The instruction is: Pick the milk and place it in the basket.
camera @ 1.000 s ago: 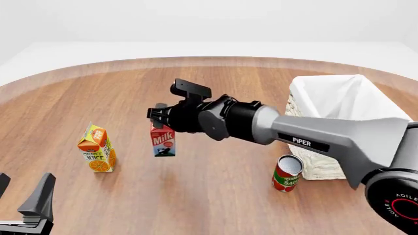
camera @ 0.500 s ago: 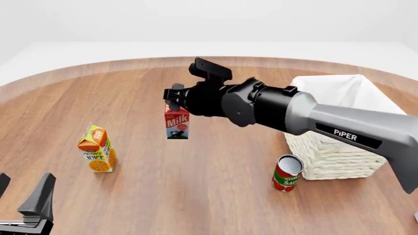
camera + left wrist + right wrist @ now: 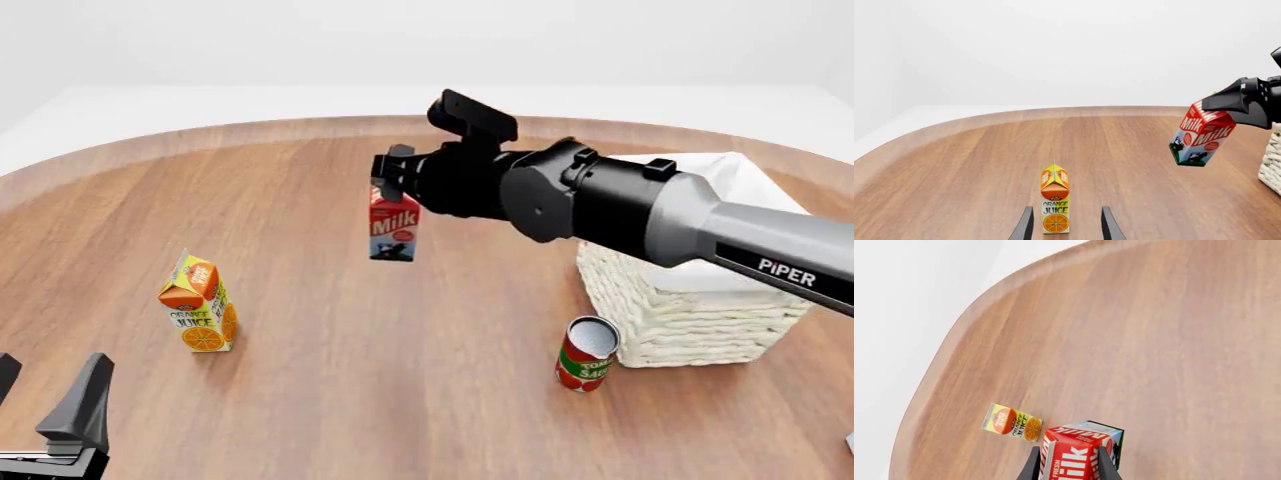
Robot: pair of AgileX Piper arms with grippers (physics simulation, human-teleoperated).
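The milk (image 3: 394,228), a small carton with a red top and white-blue lower part, hangs in the air above the table, left of the basket (image 3: 694,310). My right gripper (image 3: 395,185) is shut on its red top. The right wrist view looks down on the milk (image 3: 1077,455) held between the fingers (image 3: 1033,467). From the left wrist view the milk (image 3: 1201,135) hangs tilted, next to the wicker basket (image 3: 1273,165). The cream-white basket with white lining stands at the right. My left gripper (image 3: 54,410) rests open at the near left, holding nothing; its fingers (image 3: 1026,226) frame the juice carton.
An orange juice carton (image 3: 198,303) stands upright at the left of the wooden table. A red tomato can (image 3: 586,354) stands just in front of the basket's near left corner. The right arm (image 3: 641,215) stretches across the basket's left side.
The right gripper has carried the milk up and to the right, toward the basket. The left gripper, juice carton and can have not moved.
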